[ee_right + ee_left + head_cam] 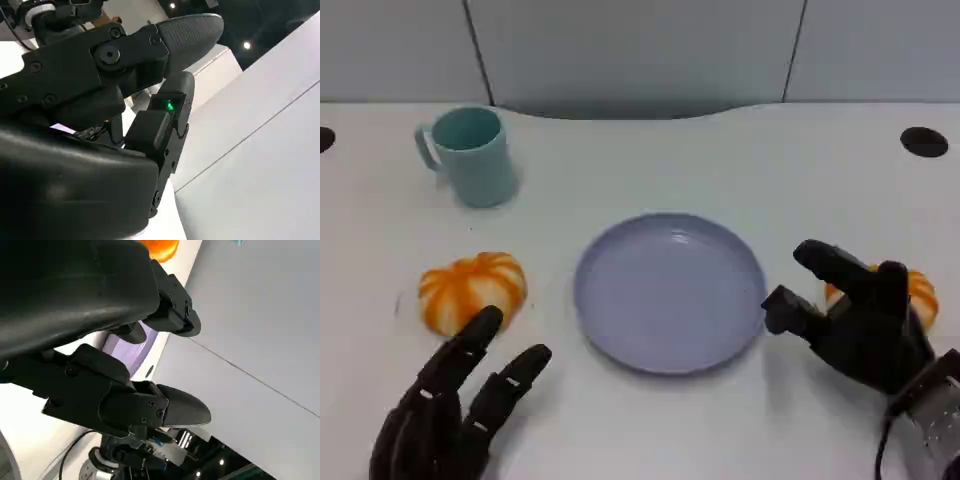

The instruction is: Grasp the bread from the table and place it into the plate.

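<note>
Both black hands, left (455, 415) at lower left and right (855, 320) at lower right, hang released. Behind my right hand sits the orange pumpkin-shaped bread (918, 297), beside the round lavender plate (670, 290); I'd curl around it before lifting.

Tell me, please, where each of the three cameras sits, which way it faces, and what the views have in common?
Head view: high on the robot, looking down at the table, plate, mug, two orange breads, left hand, right hand.
Left wrist view: behind the left hand, tilted, facing across the table toward the wall.
Right wrist view: behind the right hand, facing the wall.
Shared: head and left wrist views both show plate and bread.
</note>
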{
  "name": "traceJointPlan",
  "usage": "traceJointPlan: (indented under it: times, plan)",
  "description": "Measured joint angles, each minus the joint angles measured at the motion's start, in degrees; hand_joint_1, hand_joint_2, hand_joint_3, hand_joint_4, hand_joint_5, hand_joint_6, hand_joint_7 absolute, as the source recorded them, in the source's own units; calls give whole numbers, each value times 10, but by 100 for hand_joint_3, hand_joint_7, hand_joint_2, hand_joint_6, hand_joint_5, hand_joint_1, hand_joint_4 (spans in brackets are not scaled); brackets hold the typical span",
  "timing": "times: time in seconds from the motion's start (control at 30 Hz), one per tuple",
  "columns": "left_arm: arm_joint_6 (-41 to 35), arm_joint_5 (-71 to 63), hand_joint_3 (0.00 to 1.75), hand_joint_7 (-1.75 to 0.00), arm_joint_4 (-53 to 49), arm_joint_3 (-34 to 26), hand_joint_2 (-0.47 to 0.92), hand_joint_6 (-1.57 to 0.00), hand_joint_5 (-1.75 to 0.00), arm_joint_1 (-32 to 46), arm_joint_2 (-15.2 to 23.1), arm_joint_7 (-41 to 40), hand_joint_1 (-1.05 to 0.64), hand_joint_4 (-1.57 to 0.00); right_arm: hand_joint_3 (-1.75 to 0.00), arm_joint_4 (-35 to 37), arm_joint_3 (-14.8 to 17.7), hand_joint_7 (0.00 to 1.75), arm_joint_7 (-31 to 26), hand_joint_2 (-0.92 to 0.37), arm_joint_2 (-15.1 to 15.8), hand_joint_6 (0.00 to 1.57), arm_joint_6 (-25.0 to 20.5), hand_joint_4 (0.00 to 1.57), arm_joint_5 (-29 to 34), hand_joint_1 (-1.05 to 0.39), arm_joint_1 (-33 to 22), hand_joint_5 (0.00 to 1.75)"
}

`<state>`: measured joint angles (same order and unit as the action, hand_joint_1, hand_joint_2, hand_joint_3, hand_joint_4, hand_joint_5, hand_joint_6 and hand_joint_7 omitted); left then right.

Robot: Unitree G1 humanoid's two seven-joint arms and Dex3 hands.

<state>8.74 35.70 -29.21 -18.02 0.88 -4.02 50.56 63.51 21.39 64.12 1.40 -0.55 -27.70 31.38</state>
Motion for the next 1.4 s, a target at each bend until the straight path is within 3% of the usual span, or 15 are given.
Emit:
traceJointPlan:
  times: [0.53,0.57,0.77,0.87,0.97,1.23,1.4]
  plan:
    - [61,-30,31,0,12,15,92,-47,-57,11,-4,0,-78,-27,-11,0,1,3,8,-92,0,115,4,75,0,-47,0,133]
    - [62,-30,24,-1,12,16,92,-49,-58,11,-3,0,-79,-32,-10,0,1,4,8,-92,0,116,4,75,0,-47,0,133]
    - [283,-147,3,-2,19,20,90,-54,-50,13,-2,-37,-66,-38,-11,-1,1,3,6,-92,-2,115,-1,74,0,-45,0,134]
    - [411,-253,1,-1,41,12,92,-55,-41,0,20,-93,-66,-44,-12,-1,1,3,5,-92,-3,115,-1,73,-1,-45,0,134]
    - [495,-366,0,0,56,-16,91,-55,-37,-55,75,-189,-67,-45,-10,0,6,4,2,-92,-3,116,-1,75,-2,-46,1,133]
    - [520,-559,0,0,-66,16,92,-51,-33,-185,165,-395,-67,-43,-9,15,15,2,-1,-92,-2,115,4,74,-2,-45,10,130]
    - [473,-683,5,0,-213,90,92,-39,-21,-272,220,-565,-80,-27,-9,19,17,3,1,-92,-2,115,8,76,-1,-45,15,129]
